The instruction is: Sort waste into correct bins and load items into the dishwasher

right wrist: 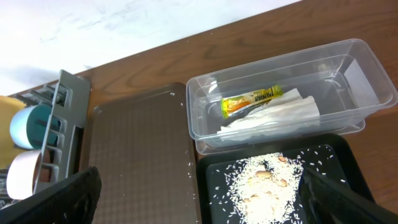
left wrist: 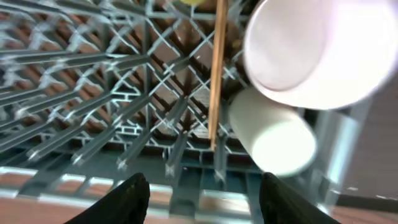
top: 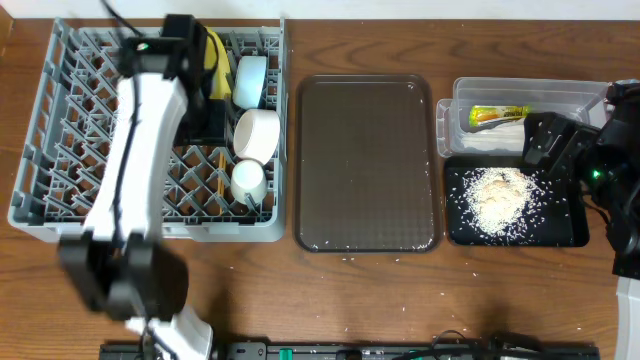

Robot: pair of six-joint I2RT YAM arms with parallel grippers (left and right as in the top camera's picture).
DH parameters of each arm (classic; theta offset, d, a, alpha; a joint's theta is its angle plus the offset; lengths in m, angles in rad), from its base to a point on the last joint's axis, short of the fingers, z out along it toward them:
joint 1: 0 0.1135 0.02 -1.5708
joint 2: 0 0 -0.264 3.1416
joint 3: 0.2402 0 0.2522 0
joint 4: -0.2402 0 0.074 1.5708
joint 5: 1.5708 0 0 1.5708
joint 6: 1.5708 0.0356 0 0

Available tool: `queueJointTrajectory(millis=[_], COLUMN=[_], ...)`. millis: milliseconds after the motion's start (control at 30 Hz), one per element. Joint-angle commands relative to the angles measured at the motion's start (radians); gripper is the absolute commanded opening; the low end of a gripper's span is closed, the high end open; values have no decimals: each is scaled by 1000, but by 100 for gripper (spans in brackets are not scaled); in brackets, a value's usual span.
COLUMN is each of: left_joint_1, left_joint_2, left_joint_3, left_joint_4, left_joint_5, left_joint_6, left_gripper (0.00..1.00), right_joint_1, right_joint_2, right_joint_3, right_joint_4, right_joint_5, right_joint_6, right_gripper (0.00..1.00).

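Observation:
The grey dish rack (top: 60,130) holds a yellow plate (top: 214,52), a light-blue bowl (top: 250,80), a white bowl (top: 257,133), a white cup (top: 248,182) and chopsticks (top: 222,175). My left gripper (left wrist: 204,180) is open and empty above the rack, near a chopstick (left wrist: 217,74), the white bowl (left wrist: 317,50) and the cup (left wrist: 273,137). The clear tub (right wrist: 367,81) holds the yellow-green sachet (right wrist: 252,99) and the white napkin (right wrist: 273,115). The black tray (right wrist: 336,149) holds the rice scraps (right wrist: 267,183). My right gripper (right wrist: 199,183) is open and empty above that tray.
The brown serving tray (top: 367,160) lies between the rack and the bins, with a few rice grains on it. Loose grains lie on the wooden table in front of it (top: 350,260). A white wall runs along the far table edge.

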Motion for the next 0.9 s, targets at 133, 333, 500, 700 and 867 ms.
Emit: queueJointTrajectory(millis=[133,333,500,700,867], left_joint_1=[-116,-209,-229,-229,-231], left_joint_2=[-270,-377,-415,-420,-443], left_joint_3=[28,28,28,28,25], left_joint_4=[-26,-41,-48,-74,-72], left_joint_5=[79,117,113,94,72], left_joint_6=[-72,-72,-71,-68,-64], left_gripper=[75,84,80,90,90], right_joint_1=[-5,-5,-5,-5,-5], right_joint_2=[-2,-2,-2,-2,-2], right_joint_3=[9,9,9,9,9], right_joint_4=[-1,0,0,-1,0], right_joint_5=[3,3,3,3,3], right_joint_6=[10,10,10,11,10], right_gripper=[99,99,99,99,99])
